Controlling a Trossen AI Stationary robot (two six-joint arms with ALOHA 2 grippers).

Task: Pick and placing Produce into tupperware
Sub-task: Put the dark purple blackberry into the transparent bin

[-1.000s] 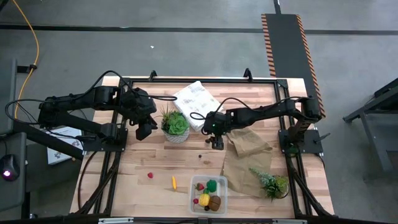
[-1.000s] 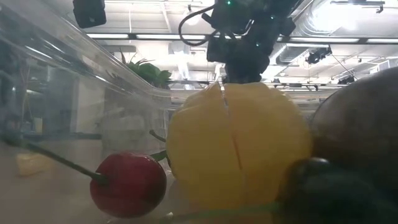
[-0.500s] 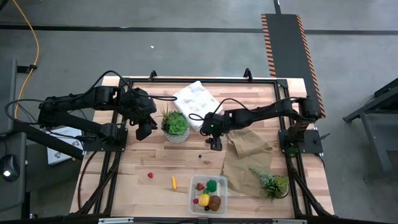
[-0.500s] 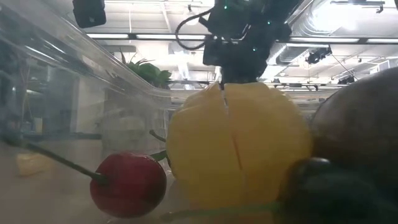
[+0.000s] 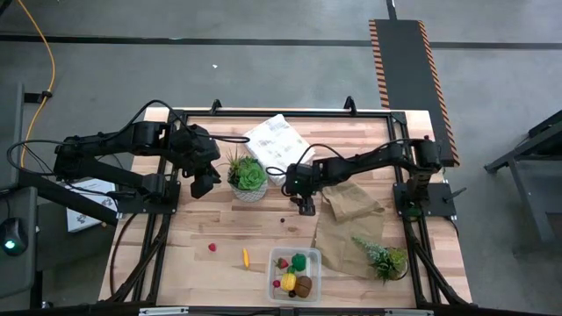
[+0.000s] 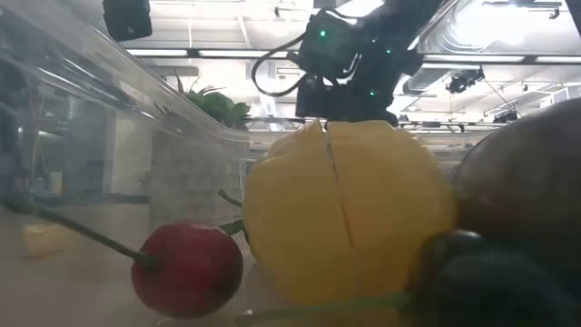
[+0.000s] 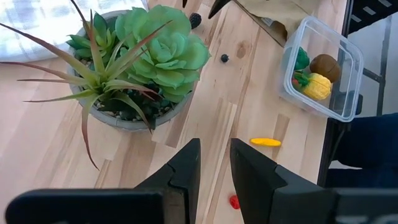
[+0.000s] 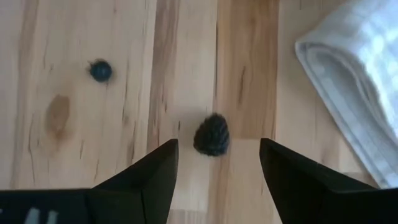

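The clear tupperware (image 5: 294, 274) stands near the table's near edge and holds the yellow lemon (image 6: 345, 218), a red cherry (image 6: 186, 268), the brown kiwi ball (image 7: 324, 63) and the green broccoli piece (image 5: 299, 261). On the bare wood lie the orange stick (image 5: 246, 256), a red berry (image 5: 212, 247) and two dark berries. My right gripper (image 8: 217, 148) is open and points down over the bumpy dark berry (image 8: 211, 134), one finger on either side and clear of it. The small round dark berry (image 8: 100, 71) lies apart. My left gripper (image 5: 202, 186) waits beside a potted plant, narrowly open.
A potted succulent (image 5: 247, 175) stands between the two grippers. The folded white cloth (image 5: 277, 139) lies behind it, close to my right gripper. The crumpled brown paper bag (image 5: 351, 219) and a second small plant (image 5: 385, 259) take up the table's right side.
My right gripper has come down a little and now stands over the bumpy dark berry. Its fingers stay open. The produce and the tupperware have kept their places.
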